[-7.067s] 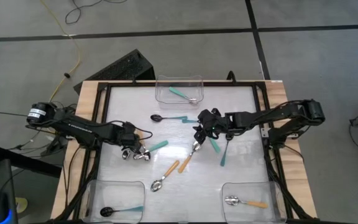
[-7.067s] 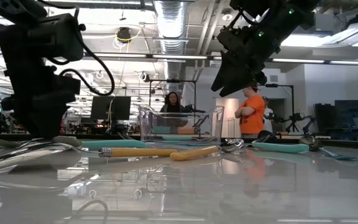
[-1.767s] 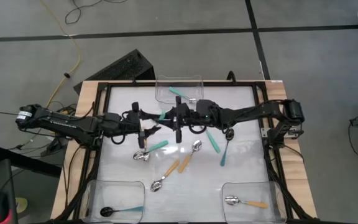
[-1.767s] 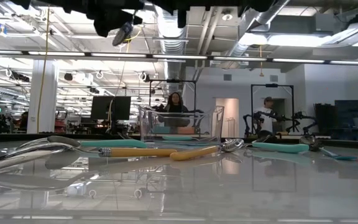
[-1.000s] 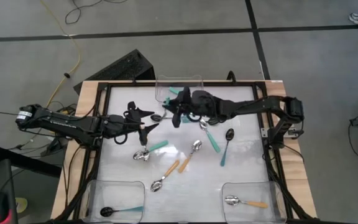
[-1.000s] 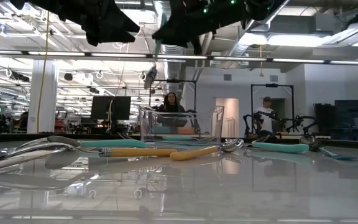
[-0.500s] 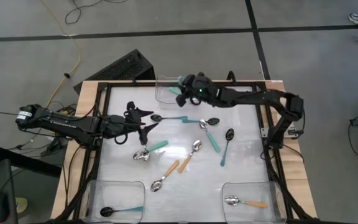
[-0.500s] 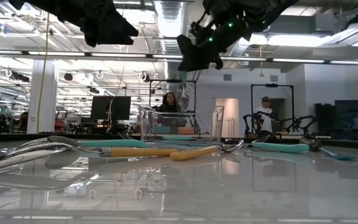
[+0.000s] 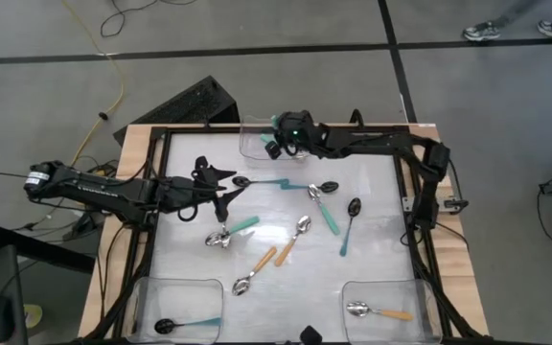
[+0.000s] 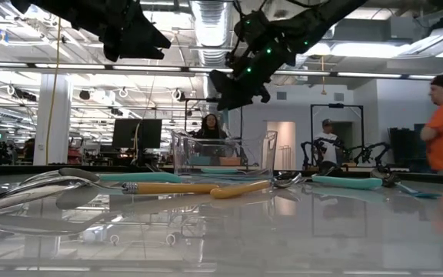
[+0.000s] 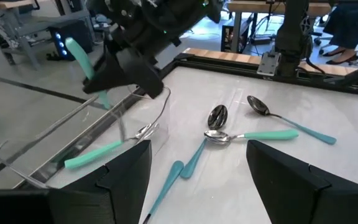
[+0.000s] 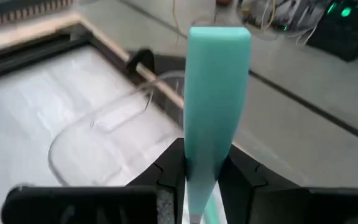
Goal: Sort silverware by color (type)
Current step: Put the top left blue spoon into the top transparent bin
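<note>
Gripping a teal spoon (image 12: 216,130) by its handle, the right gripper (image 9: 286,137) hung over the far bin (image 9: 253,144), fingers (image 12: 166,168) pinched tight on the handle, which stuck up between them. Inside that bin lay another teal-handled spoon (image 11: 98,152). Just beside the bin, toward the table's middle, a black-bowled spoon (image 9: 257,181) and a silver-bowled teal spoon (image 9: 319,204) lay near each other, with another black-bowled one (image 9: 350,220) farther out. Orange-handled spoons (image 9: 276,251) sat well apart from the bin, nearer the two front bins (image 9: 175,307). To the far bin's left the left gripper (image 9: 220,188) hovered above the table (image 9: 372,259), fingers (image 11: 120,180) spread wide and empty.
</note>
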Robot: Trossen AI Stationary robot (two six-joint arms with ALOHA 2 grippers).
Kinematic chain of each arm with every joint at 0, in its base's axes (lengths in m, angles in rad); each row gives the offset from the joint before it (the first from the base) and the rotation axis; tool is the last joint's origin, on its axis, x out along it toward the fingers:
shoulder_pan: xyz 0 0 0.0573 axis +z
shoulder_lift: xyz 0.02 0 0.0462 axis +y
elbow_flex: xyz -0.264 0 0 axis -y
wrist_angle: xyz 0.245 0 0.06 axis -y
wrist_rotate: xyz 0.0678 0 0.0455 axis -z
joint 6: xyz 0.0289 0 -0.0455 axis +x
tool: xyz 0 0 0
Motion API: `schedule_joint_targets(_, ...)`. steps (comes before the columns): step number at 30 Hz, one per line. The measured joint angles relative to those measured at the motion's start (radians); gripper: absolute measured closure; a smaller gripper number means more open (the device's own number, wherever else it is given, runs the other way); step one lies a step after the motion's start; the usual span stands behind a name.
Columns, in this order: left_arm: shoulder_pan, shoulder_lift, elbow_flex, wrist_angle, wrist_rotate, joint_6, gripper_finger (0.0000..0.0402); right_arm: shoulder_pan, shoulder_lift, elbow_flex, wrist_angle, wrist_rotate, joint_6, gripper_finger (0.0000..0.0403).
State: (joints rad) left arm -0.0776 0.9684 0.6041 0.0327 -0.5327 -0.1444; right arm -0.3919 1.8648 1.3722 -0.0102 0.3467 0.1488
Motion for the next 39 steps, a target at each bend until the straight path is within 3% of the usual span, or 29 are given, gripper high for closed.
schedule_joint_targets(10,0.0,0.0,0.0,-0.035,-0.006,-0.03,0.0152,-0.002,0.036,0.096,-0.093,0.01,-0.019,0.0311)
schedule_joint_targets(21,0.0,0.0,0.0,-0.042,-0.006,-0.043,0.0152,0.01,0.063,0.095,-0.164,0.057,-0.018,0.0311)
schedule_joint_targets(39,0.0,0.0,0.0,-0.043,-0.015,-0.034,0.0152,0.015,0.113,0.096,-0.112,0.048,-0.039,0.0311)
